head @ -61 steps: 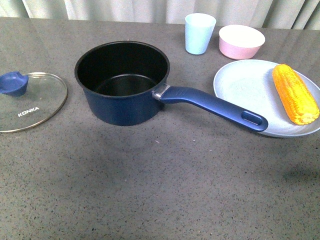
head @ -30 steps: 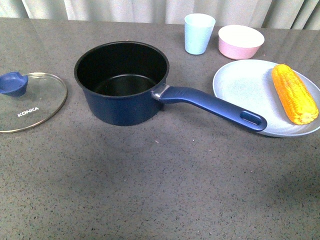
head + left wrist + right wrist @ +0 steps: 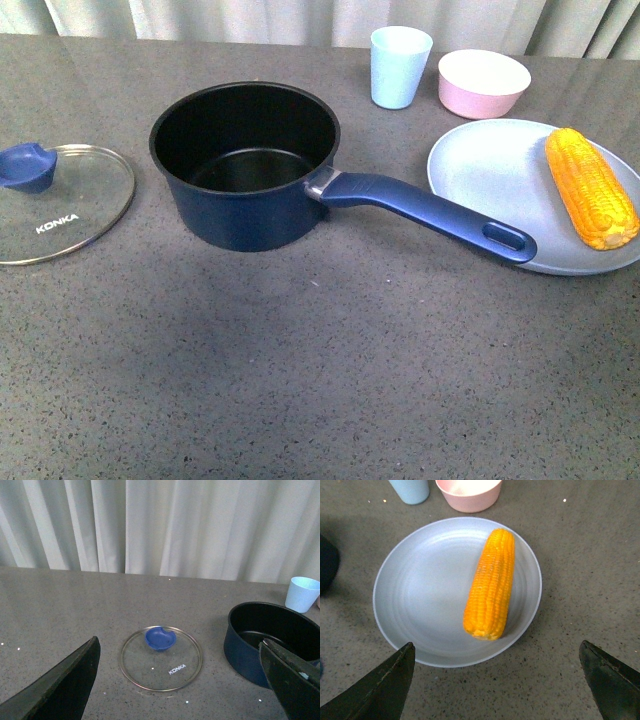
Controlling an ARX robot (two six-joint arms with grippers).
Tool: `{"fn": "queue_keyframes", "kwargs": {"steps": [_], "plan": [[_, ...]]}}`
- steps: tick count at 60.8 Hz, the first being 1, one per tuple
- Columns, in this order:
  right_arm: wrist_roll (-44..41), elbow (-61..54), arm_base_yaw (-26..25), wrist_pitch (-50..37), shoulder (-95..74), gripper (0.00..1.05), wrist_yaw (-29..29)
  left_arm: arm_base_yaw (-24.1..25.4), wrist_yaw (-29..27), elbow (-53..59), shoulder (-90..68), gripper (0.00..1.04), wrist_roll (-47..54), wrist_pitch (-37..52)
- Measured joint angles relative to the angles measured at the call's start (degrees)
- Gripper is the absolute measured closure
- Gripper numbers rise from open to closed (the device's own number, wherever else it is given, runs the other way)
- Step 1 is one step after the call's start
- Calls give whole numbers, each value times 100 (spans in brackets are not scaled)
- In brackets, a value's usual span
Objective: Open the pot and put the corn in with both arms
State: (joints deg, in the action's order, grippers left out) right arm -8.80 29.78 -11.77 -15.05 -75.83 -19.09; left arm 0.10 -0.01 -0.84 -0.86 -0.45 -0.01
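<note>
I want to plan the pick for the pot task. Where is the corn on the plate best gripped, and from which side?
Take the corn at its middle, from straight above, with the grip across its width. It lies flat on the plate, both long sides are free, and the plate's rim is low. The rounded ends would probably give less hold.

looks like a kitchen mock-up: speckled grey counter, pale curtain backdrop, pot and plate.

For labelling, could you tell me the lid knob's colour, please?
Blue knob, clearest in left wrist view.
</note>
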Motion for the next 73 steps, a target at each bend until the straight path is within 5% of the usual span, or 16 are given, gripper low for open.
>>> {"fn": "queue_keyframes", "kwargs": {"steps": [30,73], "plan": [[341,1491,601,-328,-2514,9,802,0,0,-2,0,9,-2,0],[756,2284,1060,-389,-3738,9,1069,0,0,0,0,9,0,0]]}}
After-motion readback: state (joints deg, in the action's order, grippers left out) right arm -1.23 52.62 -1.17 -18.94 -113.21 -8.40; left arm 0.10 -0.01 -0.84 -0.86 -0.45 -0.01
